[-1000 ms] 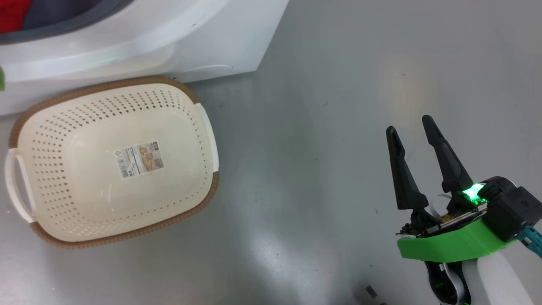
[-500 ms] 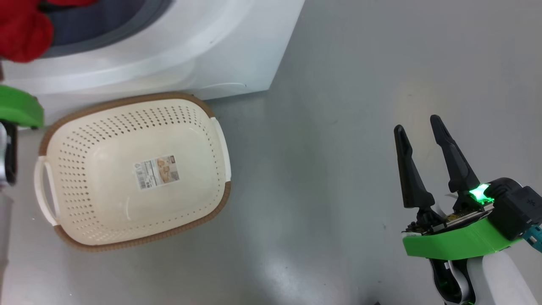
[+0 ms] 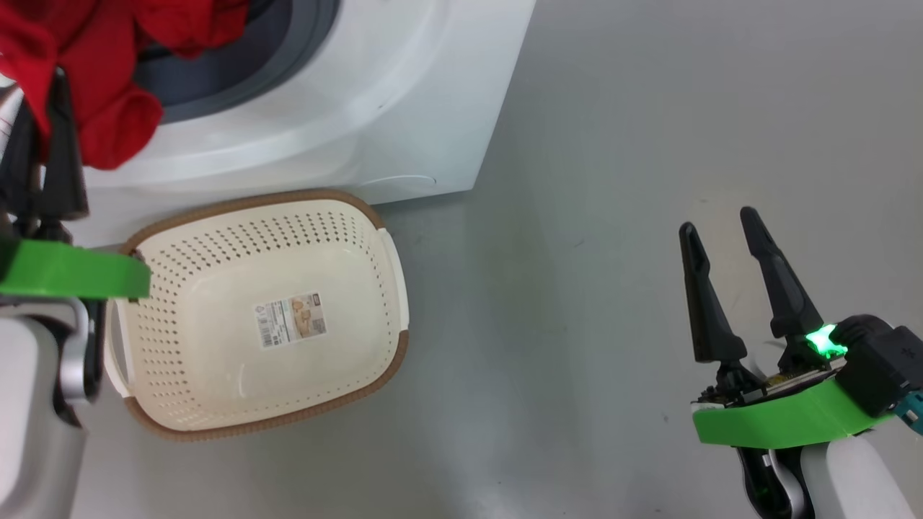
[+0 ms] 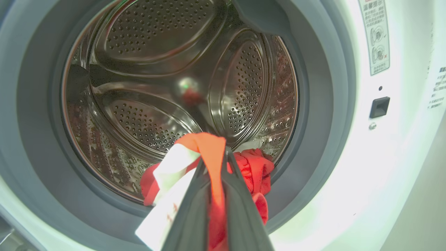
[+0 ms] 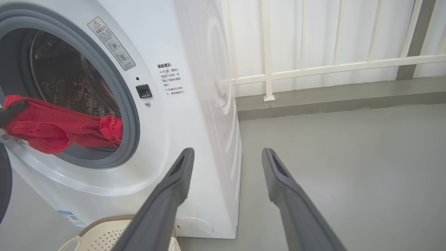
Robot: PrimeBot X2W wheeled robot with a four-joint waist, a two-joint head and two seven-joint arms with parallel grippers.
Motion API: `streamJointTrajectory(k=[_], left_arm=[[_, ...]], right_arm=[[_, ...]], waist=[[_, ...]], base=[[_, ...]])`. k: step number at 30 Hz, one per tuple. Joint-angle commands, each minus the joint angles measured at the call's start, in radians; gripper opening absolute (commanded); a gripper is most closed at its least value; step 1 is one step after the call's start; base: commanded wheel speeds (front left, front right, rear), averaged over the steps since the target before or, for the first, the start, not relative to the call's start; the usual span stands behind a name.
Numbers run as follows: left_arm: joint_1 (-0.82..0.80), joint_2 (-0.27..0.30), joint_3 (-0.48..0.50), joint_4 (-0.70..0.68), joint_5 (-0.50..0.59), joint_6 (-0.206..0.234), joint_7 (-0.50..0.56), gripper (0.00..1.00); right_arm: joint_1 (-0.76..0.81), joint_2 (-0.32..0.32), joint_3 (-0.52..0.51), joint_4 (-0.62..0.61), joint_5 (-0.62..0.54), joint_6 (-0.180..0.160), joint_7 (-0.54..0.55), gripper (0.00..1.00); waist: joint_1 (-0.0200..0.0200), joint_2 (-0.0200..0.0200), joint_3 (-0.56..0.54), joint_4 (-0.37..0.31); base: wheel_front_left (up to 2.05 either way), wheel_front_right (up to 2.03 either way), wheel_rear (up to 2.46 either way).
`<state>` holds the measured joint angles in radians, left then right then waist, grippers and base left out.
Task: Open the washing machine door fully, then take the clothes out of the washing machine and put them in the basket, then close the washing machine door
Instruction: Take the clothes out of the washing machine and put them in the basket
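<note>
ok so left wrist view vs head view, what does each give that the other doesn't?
Left wrist view: the inside of the steel drum, a white part of the clothes beside the red, and the latch slot on the washing machine front.
Head view: the basket on the floor below the opening, holding nothing but a label, and the right gripper, open, off to the side.
Both: the left gripper shut on the red clothes, which trail out over the grey rubber ring.

Red clothes (image 3: 108,122) hang out of the open white washing machine (image 3: 404,94), the cream basket (image 3: 180,288) upright just before it.
</note>
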<state>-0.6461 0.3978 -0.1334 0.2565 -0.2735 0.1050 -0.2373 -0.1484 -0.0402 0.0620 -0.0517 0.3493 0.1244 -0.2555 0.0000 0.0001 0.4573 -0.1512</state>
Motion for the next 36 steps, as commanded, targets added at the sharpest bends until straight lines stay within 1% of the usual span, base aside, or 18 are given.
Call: streamJointTrajectory(k=[1, 6, 10, 16, 26, 31, 33, 36], left_arm=[[0.013, 0.044, 0.033, -0.038, -0.001, 0.008, 0.005, 0.00], [0.087, 0.046, 0.025, -0.153, 0.001, 0.027, 0.040, 0.00], [0.144, 0.039, 0.014, -0.233, -0.008, 0.034, 0.059, 0.00], [0.232, 0.040, 0.012, -0.328, -0.012, 0.054, 0.078, 0.00], [0.363, 0.016, -0.003, -0.465, -0.032, 0.087, 0.106, 0.00], [0.402, -0.001, -0.038, -0.497, -0.047, 0.080, 0.129, 0.00], [0.411, -0.009, -0.056, -0.480, -0.053, 0.073, 0.134, 0.00], [0.407, -0.021, -0.078, -0.419, -0.060, 0.059, 0.130, 0.00]], right_arm=[[0.017, -0.010, 0.015, -0.024, -0.008, 0.006, -0.006, 1.00], [0.019, -0.010, 0.009, -0.022, -0.006, 0.006, -0.006, 1.00], [0.018, -0.010, 0.006, -0.020, -0.003, 0.006, -0.006, 1.00], [0.017, -0.010, 0.003, -0.018, 0.002, 0.006, -0.006, 1.00], [0.024, -0.010, -0.013, -0.019, 0.004, 0.006, -0.006, 1.00], [0.025, -0.010, -0.019, -0.029, -0.001, 0.006, -0.006, 1.00], [0.023, -0.010, -0.016, -0.032, 0.000, 0.006, -0.006, 1.00], [0.015, -0.010, -0.005, -0.034, -0.001, 0.006, -0.006, 1.00]], waist=[[0.0000, -0.0001, -0.009, 0.005], [0.0000, -0.0001, -0.028, 0.015], [0.0000, -0.0001, -0.040, 0.024], [0.0000, -0.0001, -0.051, 0.032], [0.0000, -0.0001, -0.071, 0.039], [0.0000, -0.0001, -0.055, 0.050], [0.0000, -0.0001, -0.044, 0.052], [0.0000, -0.0001, -0.027, 0.050]], base=[[0.00, 0.00, 0.00], [0.00, 0.00, 0.00], [0.00, 0.00, 0.00], [0.00, 0.00, 0.00], [0.00, 0.00, 0.00], [0.00, 0.00, 0.00], [0.00, 0.00, 0.00], [0.00, 0.00, 0.00]])
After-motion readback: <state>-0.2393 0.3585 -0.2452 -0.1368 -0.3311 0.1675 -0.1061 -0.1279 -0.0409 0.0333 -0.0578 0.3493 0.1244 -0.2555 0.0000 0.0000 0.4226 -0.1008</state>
